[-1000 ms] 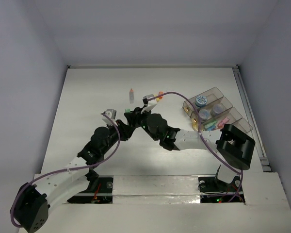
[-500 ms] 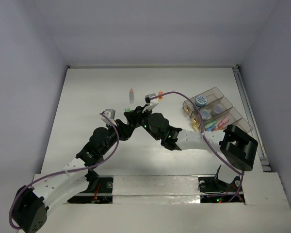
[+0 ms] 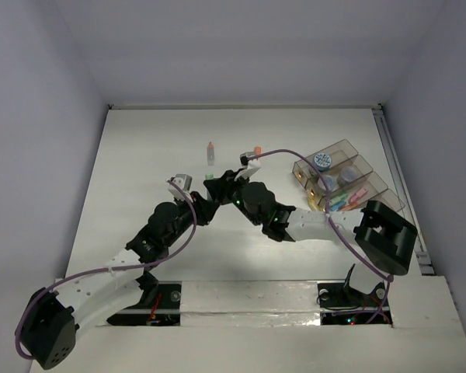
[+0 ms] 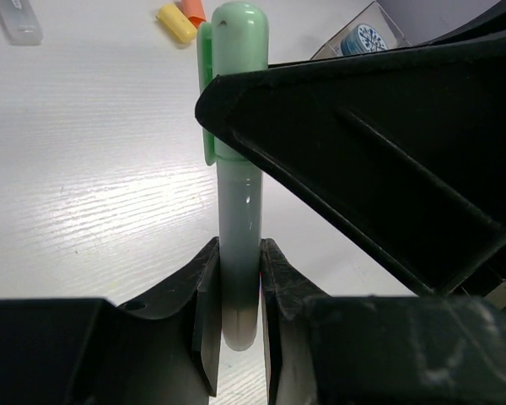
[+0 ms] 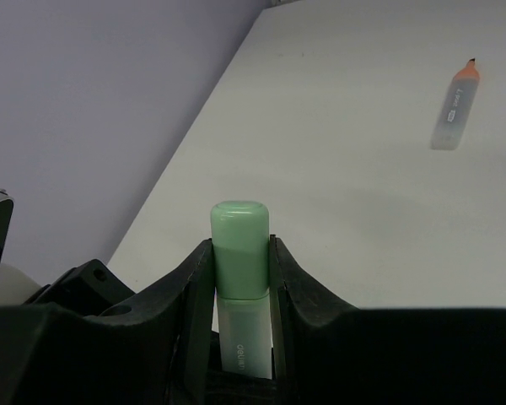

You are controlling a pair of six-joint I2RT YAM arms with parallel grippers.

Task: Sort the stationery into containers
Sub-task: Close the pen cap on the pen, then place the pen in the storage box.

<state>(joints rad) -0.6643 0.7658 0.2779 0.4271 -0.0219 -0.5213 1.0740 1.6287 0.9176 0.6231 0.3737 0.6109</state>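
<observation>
The left gripper [image 4: 239, 283] is clamping the barrel of a pale green plastic pen [image 4: 236, 194], while the right gripper [image 5: 239, 253] is grasping its capped end.

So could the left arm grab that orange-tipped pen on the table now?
Probably not yet: the left gripper is shut on the green pen, shared with the right gripper, so the orange-tipped pen must wait.
</observation>
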